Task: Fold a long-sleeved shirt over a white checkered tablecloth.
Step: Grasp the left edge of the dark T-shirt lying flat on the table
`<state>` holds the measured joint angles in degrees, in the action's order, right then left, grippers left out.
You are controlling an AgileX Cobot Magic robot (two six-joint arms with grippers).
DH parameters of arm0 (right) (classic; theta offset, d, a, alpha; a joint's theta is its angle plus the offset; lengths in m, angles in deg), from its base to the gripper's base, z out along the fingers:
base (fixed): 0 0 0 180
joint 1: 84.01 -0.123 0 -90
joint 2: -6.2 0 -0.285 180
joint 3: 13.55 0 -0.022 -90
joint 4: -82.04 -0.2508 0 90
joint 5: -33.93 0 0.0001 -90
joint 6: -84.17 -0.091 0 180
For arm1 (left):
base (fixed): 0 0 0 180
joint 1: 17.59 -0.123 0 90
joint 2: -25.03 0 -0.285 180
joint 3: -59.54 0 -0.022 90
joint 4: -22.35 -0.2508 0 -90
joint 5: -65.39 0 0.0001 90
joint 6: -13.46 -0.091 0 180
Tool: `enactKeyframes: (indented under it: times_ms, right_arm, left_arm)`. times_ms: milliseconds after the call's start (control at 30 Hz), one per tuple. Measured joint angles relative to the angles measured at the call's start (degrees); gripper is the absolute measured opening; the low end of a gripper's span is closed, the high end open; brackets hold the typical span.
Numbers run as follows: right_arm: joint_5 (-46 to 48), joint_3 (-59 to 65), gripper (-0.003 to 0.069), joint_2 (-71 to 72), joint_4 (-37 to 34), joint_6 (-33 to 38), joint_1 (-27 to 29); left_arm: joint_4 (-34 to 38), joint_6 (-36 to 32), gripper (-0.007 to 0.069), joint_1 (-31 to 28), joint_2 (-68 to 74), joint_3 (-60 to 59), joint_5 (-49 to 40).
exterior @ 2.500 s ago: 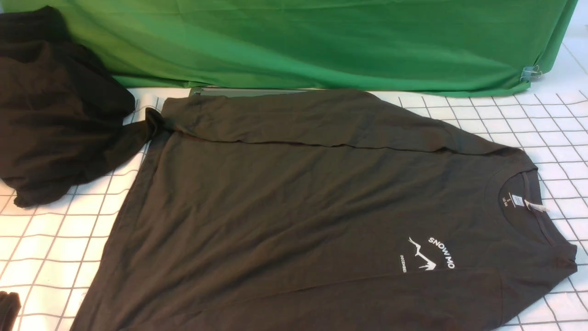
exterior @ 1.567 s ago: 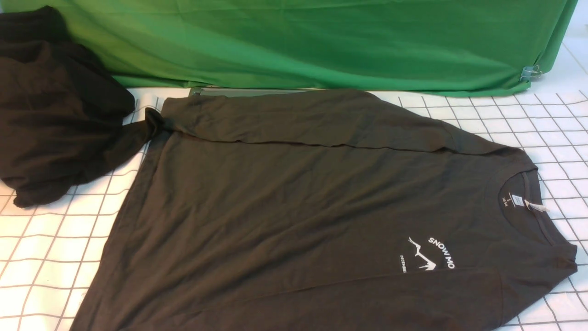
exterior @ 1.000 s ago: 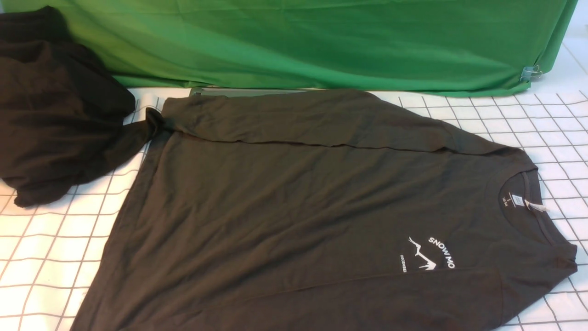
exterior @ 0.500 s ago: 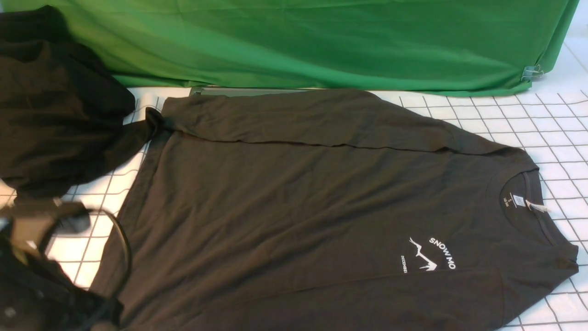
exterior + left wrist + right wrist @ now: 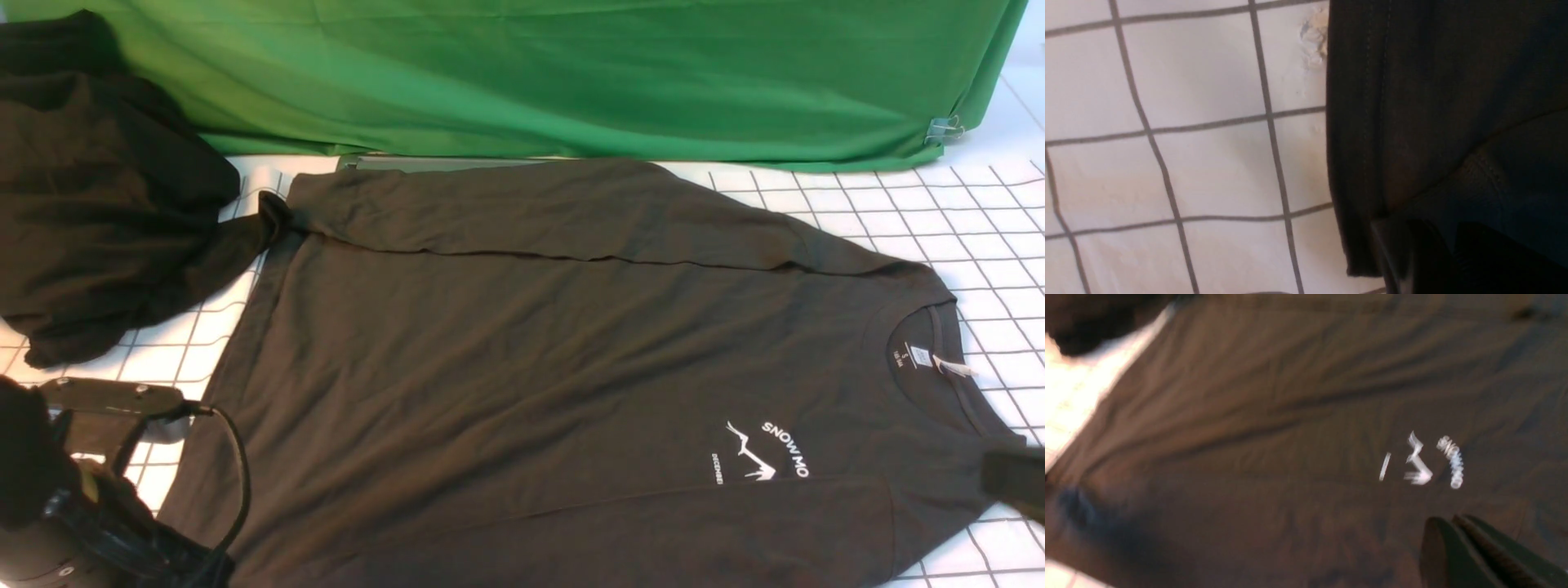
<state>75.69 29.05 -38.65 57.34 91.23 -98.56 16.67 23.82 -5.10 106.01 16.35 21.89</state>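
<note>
From the front: shows the long-sleeved shirt (image 5: 522, 359) flat on the white checkered tablecloth (image 5: 963, 212), collar (image 5: 976, 412) toward the robot's right, hem (image 5: 237, 327) toward its left, both sleeves laid in along the body, probably squared up for a lengthwise fold. Places the left arm (image 5: 57, 523) at the hem's near corner and the right gripper (image 5: 1012, 483) just beside the near shoulder, likely so as to take both ends of one edge together. Leaves a black heap (image 5: 98, 188) at the far left and green cloth (image 5: 571, 73) along the back.

From the left wrist: looks down on the stitched hem against bare checks, with the left gripper (image 5: 1447, 245) over the corner. Has the jaws slightly open, but cannot tell whether they hold any cloth.

From the right wrist: blurs the chest print (image 5: 1425, 461). Shows the jaws pressed together, holding nothing, above the shirt. Presumably needs to part them before any pinch.
</note>
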Motion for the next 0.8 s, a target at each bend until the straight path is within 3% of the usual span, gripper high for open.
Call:
enactKeyframes:
  times_ms: [200,367,533,800]
  right_arm:
    - [0.76,0.00,0.0013,-1.87,-0.35,0.19,-0.81]
    - [0.76,0.00,0.0019,-1.87,-0.37,0.24,-0.81]
    - [0.76,0.00,0.0020,-1.87,-0.43,0.58,-0.81]
    - [0.51,0.00,0.0033,-1.87,-0.51,1.50,-0.81]
  left_arm:
    - [-0.16,-0.08,0.0355,0.00,3.84,0.00,0.85]
    - [-0.16,-0.08,0.0373,0.00,6.08,0.00,0.90]
    - [-0.03,-0.08,0.0314,0.00,7.66,0.00,1.08]
    - [0.09,-1.83,0.0029,0.00,7.84,0.60,-2.66]
